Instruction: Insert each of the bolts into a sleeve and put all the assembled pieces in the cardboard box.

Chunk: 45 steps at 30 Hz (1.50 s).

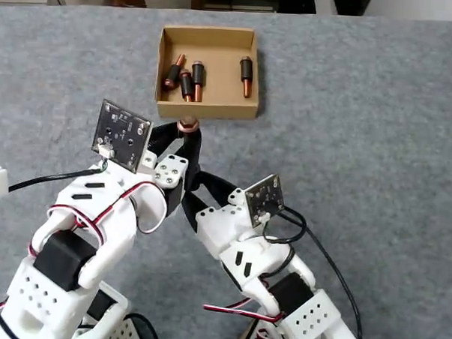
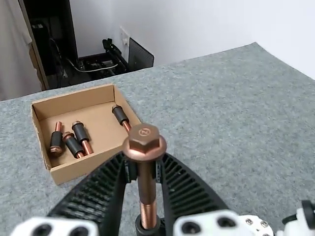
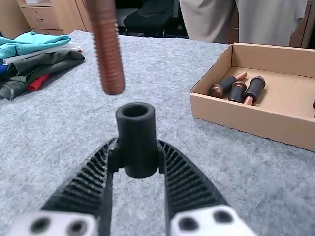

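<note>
Right gripper (image 3: 137,155) clasping sleeve (image 3: 136,130), grey table (image 3: 59,132), clothes (image 3: 39,61)

From above, the copper-coloured hex-head bolt (image 1: 187,125) shows just its head; its threaded shaft is hidden between the black ribbed fingers (image 1: 165,137). In the right wrist view its head is cut off, and the open brown cardboard box (image 3: 236,115) runs off the edge. In the left wrist view the short black cylindrical sleeve (image 2: 147,227) is cut off.

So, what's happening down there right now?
Left gripper shut on bolt, right gripper shut on sleeve. Bolt tip hangs above sleeve mouth, not in. Nothing between them. Four assembled pieces lie in cardboard box.
</note>
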Available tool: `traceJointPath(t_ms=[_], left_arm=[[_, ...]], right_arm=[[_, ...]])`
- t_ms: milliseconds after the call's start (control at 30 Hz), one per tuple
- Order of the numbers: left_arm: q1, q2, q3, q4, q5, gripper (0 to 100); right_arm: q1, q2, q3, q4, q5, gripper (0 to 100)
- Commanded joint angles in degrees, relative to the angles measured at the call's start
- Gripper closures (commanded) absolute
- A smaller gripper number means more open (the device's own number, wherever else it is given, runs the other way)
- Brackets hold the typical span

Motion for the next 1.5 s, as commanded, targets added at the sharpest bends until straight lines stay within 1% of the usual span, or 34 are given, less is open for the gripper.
traceJointPath(t_ms=[0,100,467,733,900,1467], left_arm=[[0.53,-0.57,1.23,-3.69,-0.35,98],[0.53,-0.57,2.90,-5.01,-0.35,98],[0.44,-0.66,3.25,-4.66,-0.44,98],[0.53,-0.92,2.90,-1.67,-0.35,98],[0.53,-1.19,2.81,-1.14,3.78,98],[0.00,-0.66,3.34,-1.76,3.52,98]], right_arm=[[-0.75,-1.27,-0.40,-0.26,-0.18,99.7],[-0.75,-1.27,-0.40,-0.26,-0.18,99.7],[-0.66,-1.27,-0.40,-0.26,-0.26,99.7],[-0.57,-1.27,-0.40,-0.26,-0.26,99.7],[-0.57,-1.27,-0.40,-0.26,-0.26,99.7],[-0.57,-1.27,-0.40,-0.18,-0.26,99.7]])
